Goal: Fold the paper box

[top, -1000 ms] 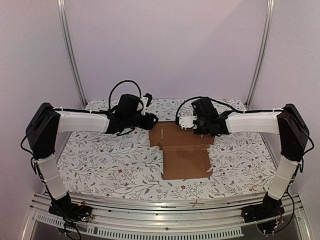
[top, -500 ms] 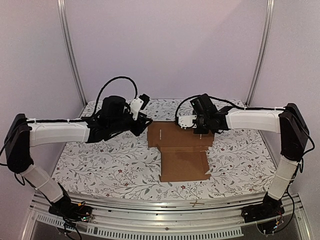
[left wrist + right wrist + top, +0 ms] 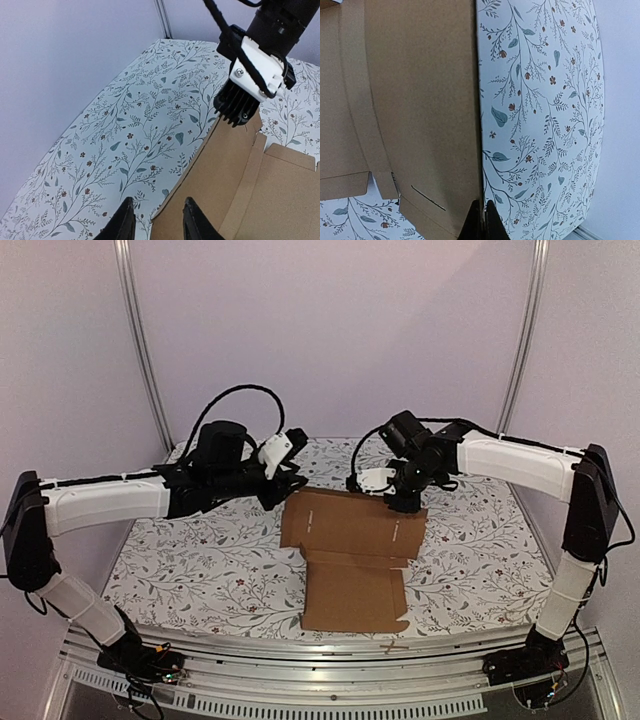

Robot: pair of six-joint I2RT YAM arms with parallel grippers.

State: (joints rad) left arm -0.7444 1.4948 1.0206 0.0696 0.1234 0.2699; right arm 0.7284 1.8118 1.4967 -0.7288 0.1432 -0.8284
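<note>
While right hand (image 3: pixel 481 217) pinches paper box (image 3: pixel 415 100) edge, left hand (image 3: pixel 157 212) straddles its corner, apart.

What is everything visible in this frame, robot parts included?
paper box: one, plain brown, a flat die-cut sheet with slits and notches, mid-table, its far edge held up off the cloth
tablecloth: one, white with a leaf and flower print, covering the table
frame posts: two, silver metal, standing at the far left and far right corners
front rail: one, silver metal, along the near edge
walls: pale lilac, enclosing the back and sides
arms: two, white with black joints and cables, reaching in from left and right
left gripper: one, black fingers, open, at the sheet's far left corner
right gripper: one, black, shut on the sheet's far right edge
</note>
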